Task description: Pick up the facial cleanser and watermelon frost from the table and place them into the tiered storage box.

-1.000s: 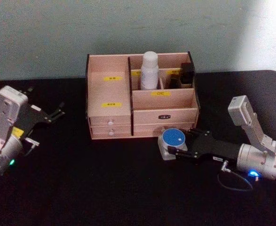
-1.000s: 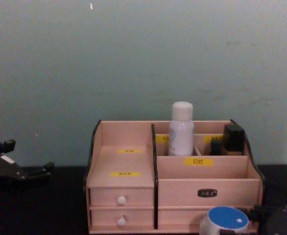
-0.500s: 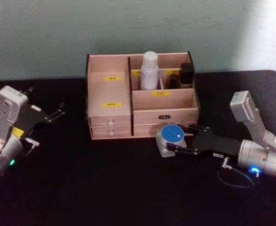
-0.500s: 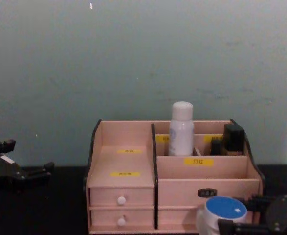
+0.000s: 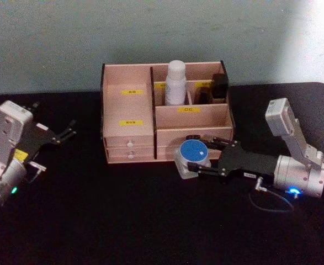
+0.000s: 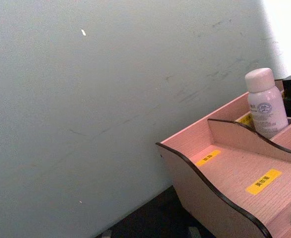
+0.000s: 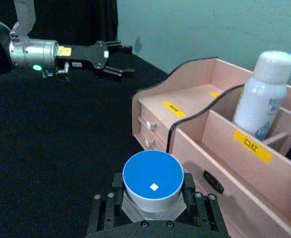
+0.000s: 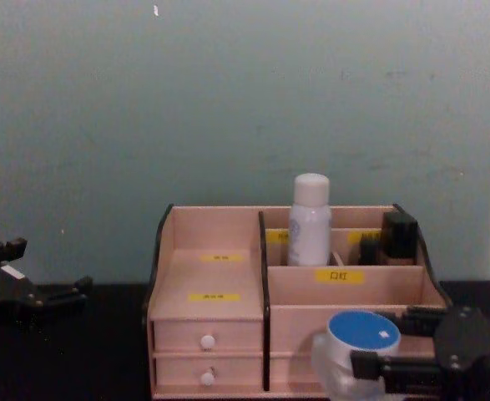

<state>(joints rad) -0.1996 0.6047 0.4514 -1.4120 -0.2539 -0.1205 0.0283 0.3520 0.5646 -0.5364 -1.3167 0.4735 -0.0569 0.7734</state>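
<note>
Bottle (image 5: 175, 83) stands inside the tiered storage box (image 5: 127, 110); jar (image 5: 193, 152) before it.

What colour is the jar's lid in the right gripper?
The jar's lid is blue with a small white mark, clearest in the right wrist view.

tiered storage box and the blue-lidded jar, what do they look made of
The tiered storage box looks like thin light wood or plywood: matte, with fine grain on the panels and dark, burnt-looking cut edges. The blue-lidded jar is probably plastic: a smooth, evenly coloured blue lid over a pale, frosted-looking body, though that body could be glass.
</note>
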